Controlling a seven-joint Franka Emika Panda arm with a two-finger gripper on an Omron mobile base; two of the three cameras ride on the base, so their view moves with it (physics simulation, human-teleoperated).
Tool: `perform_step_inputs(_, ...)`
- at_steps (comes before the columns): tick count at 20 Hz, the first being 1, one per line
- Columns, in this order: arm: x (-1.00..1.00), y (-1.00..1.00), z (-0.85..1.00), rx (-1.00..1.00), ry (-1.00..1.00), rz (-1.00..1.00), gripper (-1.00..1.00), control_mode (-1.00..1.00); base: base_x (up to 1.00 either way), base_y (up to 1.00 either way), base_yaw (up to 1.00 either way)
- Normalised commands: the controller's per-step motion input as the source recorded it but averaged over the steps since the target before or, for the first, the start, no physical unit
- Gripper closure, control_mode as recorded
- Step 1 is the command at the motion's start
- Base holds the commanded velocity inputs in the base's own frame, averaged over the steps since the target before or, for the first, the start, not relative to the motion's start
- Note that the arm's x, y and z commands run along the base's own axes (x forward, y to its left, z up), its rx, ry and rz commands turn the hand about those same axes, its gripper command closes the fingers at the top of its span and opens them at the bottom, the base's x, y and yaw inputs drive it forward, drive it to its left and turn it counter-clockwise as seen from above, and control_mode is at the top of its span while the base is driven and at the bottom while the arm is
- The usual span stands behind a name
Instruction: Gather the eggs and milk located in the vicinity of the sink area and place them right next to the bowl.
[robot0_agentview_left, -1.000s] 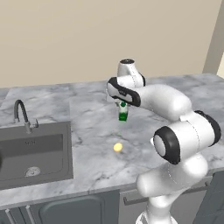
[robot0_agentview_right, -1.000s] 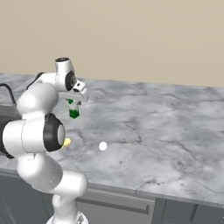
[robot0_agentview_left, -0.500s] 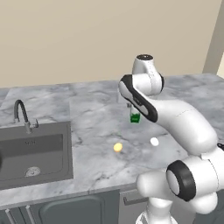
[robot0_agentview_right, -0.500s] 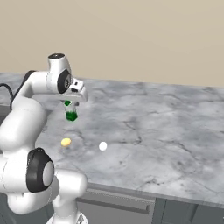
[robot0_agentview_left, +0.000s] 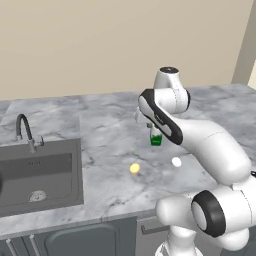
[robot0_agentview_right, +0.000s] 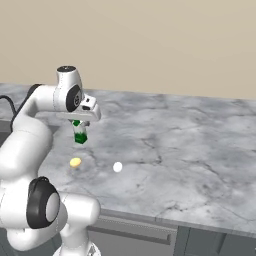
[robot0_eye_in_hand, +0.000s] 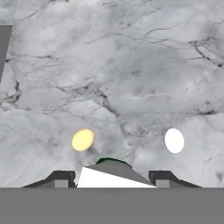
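**Milk held above the counter**

The gripper (robot0_agentview_right: 80, 125) had its fingers closed on the milk (robot0_agentview_right: 79, 135), gripping the carton by its top so that the green lower part hung clear of the marble counter (robot0_agentview_right: 190, 150). In the hand view the carton's white top (robot0_eye_in_hand: 116, 178) sat between the two fingertips (robot0_eye_in_hand: 61, 178). Below it on the counter lay a white egg (robot0_agentview_left: 176, 161) and, well apart from it, a small yellow roundish thing (robot0_agentview_left: 134, 168); the milk hung above and between them, nearer the wall. The sink (robot0_agentview_left: 35, 172) with its curved faucet (robot0_agentview_left: 24, 131) lay off to the left, well apart from the carton.
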Motion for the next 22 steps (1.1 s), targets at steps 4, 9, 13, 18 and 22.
perform_step_inputs(4, -0.01, 0.04, 0.0, 0.0, 0.01, 0.0, 1.0, 1.0, -0.05, 0.11, 0.0)
perform_step_inputs(9, 0.0, 0.0, 0.0, 0.0, 0.0, 0.0, 1.0, 1.0, -0.4, 0.93, -0.05)
perform_step_inputs(13, 0.0, 0.0, 0.0, 0.0, 0.0, 0.0, 1.0, 1.0, -0.49, 1.0, -0.03)
perform_step_inputs(18, 0.0, 0.0, 0.0, 0.0, 0.0, 0.0, 1.0, 1.0, -0.33, 1.0, -0.05)
perform_step_inputs(22, 0.0, 0.0, 0.0, 0.0, 0.0, 0.0, 1.0, 1.0, -0.21, 1.0, -0.03)
